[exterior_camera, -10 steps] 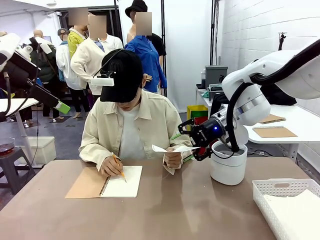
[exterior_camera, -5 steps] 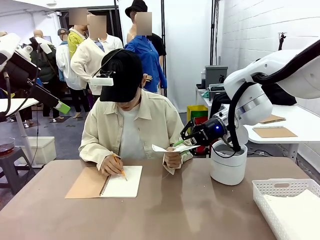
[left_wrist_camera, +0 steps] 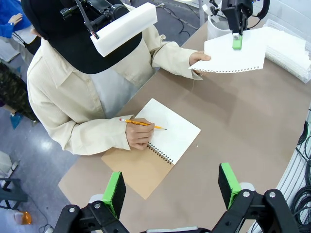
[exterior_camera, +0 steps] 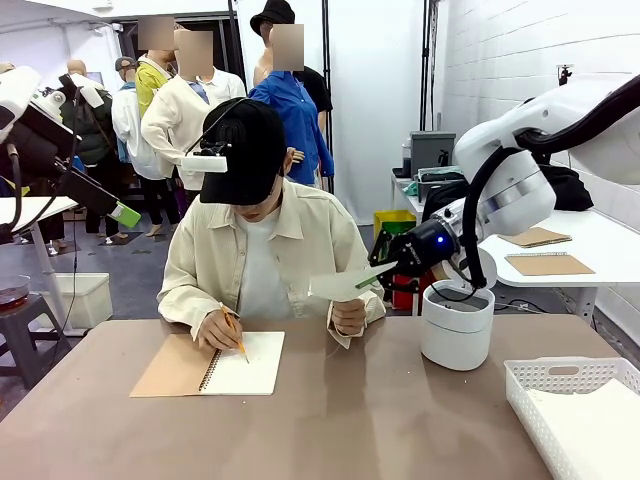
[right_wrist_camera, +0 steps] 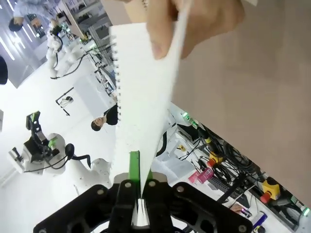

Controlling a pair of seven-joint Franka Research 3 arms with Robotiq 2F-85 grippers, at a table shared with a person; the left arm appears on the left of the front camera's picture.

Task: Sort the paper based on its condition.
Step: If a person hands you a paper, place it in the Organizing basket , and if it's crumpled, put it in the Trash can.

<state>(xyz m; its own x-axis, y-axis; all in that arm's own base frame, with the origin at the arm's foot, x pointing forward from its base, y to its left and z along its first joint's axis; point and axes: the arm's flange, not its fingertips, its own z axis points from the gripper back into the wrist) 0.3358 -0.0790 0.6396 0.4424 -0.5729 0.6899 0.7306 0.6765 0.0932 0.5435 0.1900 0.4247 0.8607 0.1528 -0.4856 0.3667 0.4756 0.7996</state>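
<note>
A white sheet of paper (exterior_camera: 335, 288) with a perforated edge hangs above the table's far side. My right gripper (exterior_camera: 372, 278) is shut on its right edge, and the person's hand (exterior_camera: 347, 315) still holds its left part. In the left wrist view the paper (left_wrist_camera: 223, 58) is held up between the hand (left_wrist_camera: 199, 57) and the right gripper (left_wrist_camera: 236, 40). In the right wrist view the sheet (right_wrist_camera: 141, 97) runs up from my shut right gripper (right_wrist_camera: 138, 167) to the person's fingers (right_wrist_camera: 194, 24). My left gripper (left_wrist_camera: 171, 189) is open, high above the table.
The person's other hand writes with a pencil (exterior_camera: 240, 345) in an open spiral notebook (exterior_camera: 245, 365). A white cylindrical bin (exterior_camera: 457, 325) stands under my right arm. A white basket (exterior_camera: 560, 378) holding white sheets sits at the right front corner.
My right gripper has shut on the sheet's right edge and moved slightly up, tilting that edge upward. The person's hand has stayed on the sheet.
</note>
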